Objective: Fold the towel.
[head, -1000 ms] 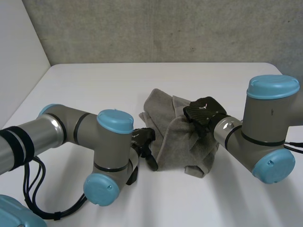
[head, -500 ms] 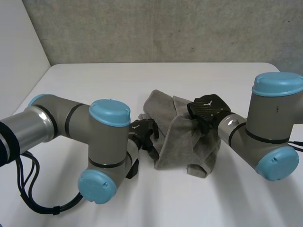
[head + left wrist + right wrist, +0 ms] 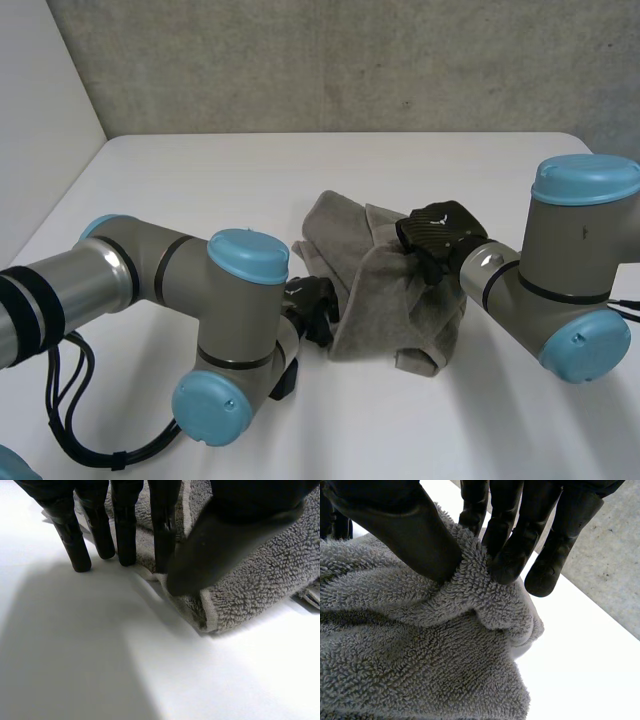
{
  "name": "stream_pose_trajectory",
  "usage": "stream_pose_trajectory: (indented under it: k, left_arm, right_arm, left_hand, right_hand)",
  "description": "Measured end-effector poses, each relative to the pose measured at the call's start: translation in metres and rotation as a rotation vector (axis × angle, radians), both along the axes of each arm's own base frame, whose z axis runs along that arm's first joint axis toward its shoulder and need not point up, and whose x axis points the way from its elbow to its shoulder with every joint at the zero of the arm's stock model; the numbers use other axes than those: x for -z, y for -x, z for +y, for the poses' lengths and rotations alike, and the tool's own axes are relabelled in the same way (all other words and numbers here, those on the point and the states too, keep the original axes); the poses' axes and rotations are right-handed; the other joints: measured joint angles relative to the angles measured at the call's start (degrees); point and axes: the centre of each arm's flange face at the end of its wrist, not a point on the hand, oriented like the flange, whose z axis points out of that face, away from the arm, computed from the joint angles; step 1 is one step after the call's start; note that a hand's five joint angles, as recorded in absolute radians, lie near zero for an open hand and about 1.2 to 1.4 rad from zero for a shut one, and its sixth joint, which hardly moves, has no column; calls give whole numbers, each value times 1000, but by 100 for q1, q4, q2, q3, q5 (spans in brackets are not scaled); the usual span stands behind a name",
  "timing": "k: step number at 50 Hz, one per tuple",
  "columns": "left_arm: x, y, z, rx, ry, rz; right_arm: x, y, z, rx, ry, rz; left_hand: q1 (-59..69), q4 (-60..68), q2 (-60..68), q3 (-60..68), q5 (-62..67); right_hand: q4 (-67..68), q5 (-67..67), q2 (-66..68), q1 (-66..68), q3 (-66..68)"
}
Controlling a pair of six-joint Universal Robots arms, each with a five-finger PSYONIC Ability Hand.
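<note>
Towel (image 3: 385,300) bunched on white table (image 3: 200,190), concrete wall (image 3: 350,60) behind.
Right hand (image 3: 410,530) pinches a fold; left hand (image 3: 225,535) is still part open at the hem.

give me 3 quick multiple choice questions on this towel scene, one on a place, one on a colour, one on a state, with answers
1. The left hand is: A at a corner of the towel; B on the towel's middle; C well clear of the towel.
2. The towel is: A red; B grey; C blue.
3. The right hand is: A open, holding nothing; B curled shut, empty; C pinching a towel fold.

Answers:
1 A, its wrist view shows the hemmed corner right beside it.
2 B, it is grey in all views.
3 C, its thumb and fingers squeeze a fold in its wrist view.
</note>
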Motion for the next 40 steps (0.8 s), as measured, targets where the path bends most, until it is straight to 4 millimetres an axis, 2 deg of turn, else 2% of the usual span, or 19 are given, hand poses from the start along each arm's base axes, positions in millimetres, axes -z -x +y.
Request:
stream_pose_trajectory:
  k: [4,17,19,20,21,24,26,40]
  left_arm:
    - [-1,0,1,-4,-8,11]
    - [-11,0,7,3,-3,31]
    - [-11,-1,8,4,-3,31]
    - [-11,-1,8,5,-4,31]
    - [-10,-1,8,5,-4,30]
    - [-10,-1,9,5,-6,28]
    - [-9,-1,9,4,-6,27]
    - [-16,0,6,-2,9,41]
  right_arm:
    - [1,0,1,0,-3,1]
    - [2,-1,5,-7,-8,4]
    - [1,-1,5,-8,-6,3]
    - [0,-1,5,-8,-4,3]
    - [-1,-1,6,-8,-2,1]
    - [-3,-1,5,-7,4,-1]
    - [-5,0,5,-5,9,-4]
    - [-17,4,0,9,38,-19]
  left_hand:
    - [152,0,0,0,761]
    - [152,-5,0,0,792]
    - [322,483,465,471,699]
    - [16,817,662,1366,5]
    - [-816,556,239,1900,-1073]
    - [-2440,-730,-1193,1382,-3190]
    - [-2821,-1022,-1508,1161,-3684]
    - [-3017,-1193,-1702,1001,-3975]
  right_hand:
    - [0,0,0,0,0]
    - [0,0,0,0,0]
    - [0,0,0,0,0]
    - [0,0,0,0,0]
    - [0,0,0,0,0]
    - [0,0,0,0,0]
    - [0,0,0,0,0]
    - [0,0,0,0,0]
